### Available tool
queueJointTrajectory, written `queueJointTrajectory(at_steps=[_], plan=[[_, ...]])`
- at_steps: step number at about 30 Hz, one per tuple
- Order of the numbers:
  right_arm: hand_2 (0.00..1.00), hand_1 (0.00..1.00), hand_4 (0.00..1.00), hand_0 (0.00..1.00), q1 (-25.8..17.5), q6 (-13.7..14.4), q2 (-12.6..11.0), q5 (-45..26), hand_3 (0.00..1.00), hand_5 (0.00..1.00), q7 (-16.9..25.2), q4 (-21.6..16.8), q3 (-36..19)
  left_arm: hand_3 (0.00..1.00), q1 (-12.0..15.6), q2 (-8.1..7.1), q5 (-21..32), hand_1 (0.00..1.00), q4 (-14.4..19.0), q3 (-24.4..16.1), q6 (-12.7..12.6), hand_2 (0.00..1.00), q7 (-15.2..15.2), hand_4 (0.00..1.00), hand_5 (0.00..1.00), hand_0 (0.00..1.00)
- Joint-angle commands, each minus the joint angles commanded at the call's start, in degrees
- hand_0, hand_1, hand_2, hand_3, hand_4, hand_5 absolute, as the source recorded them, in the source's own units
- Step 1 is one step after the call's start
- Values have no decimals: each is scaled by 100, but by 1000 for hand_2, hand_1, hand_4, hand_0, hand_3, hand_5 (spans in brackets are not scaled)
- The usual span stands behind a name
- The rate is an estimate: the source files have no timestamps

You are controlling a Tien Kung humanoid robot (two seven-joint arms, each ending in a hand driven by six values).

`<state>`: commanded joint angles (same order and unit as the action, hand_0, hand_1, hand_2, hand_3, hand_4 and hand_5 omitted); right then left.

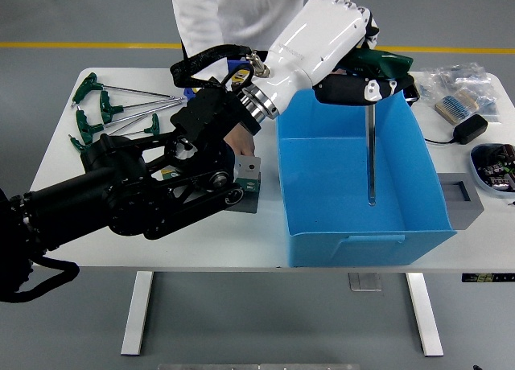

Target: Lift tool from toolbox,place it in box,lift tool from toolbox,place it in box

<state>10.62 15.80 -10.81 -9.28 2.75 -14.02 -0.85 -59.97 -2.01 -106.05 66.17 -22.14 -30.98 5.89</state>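
Left robot hand (364, 87) is clamped on the green handle of the tool (371, 157). The shaft hangs straight down from the fist into the blue box (354, 237), tip well above the box floor. Toolbox (250, 175) sits left of the box on the surface (241, 241), mostly hidden by the arm.
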Motion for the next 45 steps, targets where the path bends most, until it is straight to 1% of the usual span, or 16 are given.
queueJointTrajectory(at_steps=[2,6,9,13,14,19,20,25,26,29,31,32,36,38,41,45], plan=[[705,639,807,654,28,1,-12,-5,557,747,13,-6,4,50,84,98,103,2,-309,148,-55,43,-86,798,741,29],[705,639,807,654,41,5,-30,3,557,747,25,-7,-21,50,119,201,217,2,-580,358,-118,43,-160,798,741,29],[703,636,806,653,71,10,-39,36,557,747,24,-9,-32,66,79,201,298,2,-781,555,-157,43,-244,800,732,31],[703,636,806,653,109,9,-51,111,557,747,-2,-16,-59,66,23,201,539,2,-1090,669,-180,43,-418,800,732,31],[703,635,806,652,111,9,-55,124,556,746,-6,-16,-68,130,7,201,636,2,-1160,694,-165,109,-459,812,735,90],[703,635,806,652,107,16,-66,186,556,746,-24,-12,-110,130,-61,201,899,2,-1446,822,-129,109,-553,812,735,90],[702,636,805,652,114,19,-68,214,556,746,-34,-11,-123,217,-81,201,980,89,-1540,862,-113,191,-574,816,727,147],[702,636,805,652,129,25,-77,307,556,746,-66,-11,-172,217,-143,201,1346,89,-1912,1044,-97,191,-686,816,727,147],[702,636,805,653,132,25,-80,317,556,746,-68,-12,-178,296,-151,201,1412,149,-1968,1081,-101,256,-706,818,723,165],[702,636,805,653,147,27,-88,366,556,746,-80,-12,-207,296,-191,201,1626,149,-2140,1228,-104,256,-770,818,723,165],[702,636,805,653,161,28,-92,393,556,746,-87,-14,-216,296,-210,201,1699,149,-2214,1312,-103,256,-797,818,723,165],[701,635,805,652,172,28,-96,413,556,746,-93,-15,-226,338,-220,201,1740,178,-2251,1358,-100,292,-813,824,718,183],[701,635,805,652,196,29,-106,421,556,746,-88,-19,-225,338,-247,201,1852,178,-2313,1487,-114,292,-877,824,718,183],[699,634,805,652,205,32,-111,430,556,746,-89,-18,-233,357,-265,201,1892,192,-2304,1537,-118,307,-907,831,721,190],[699,634,805,652,216,35,-121,414,556,746,-78,-18,-222,357,-294,201,1903,192,-2236,1564,-125,307,-945,831,721,190],[699,634,804,652,217,42,-136,395,556,745,-68,-16,-216,359,-325,201,1890,196,-2135,1514,-123,316,-985,834,724,192]])
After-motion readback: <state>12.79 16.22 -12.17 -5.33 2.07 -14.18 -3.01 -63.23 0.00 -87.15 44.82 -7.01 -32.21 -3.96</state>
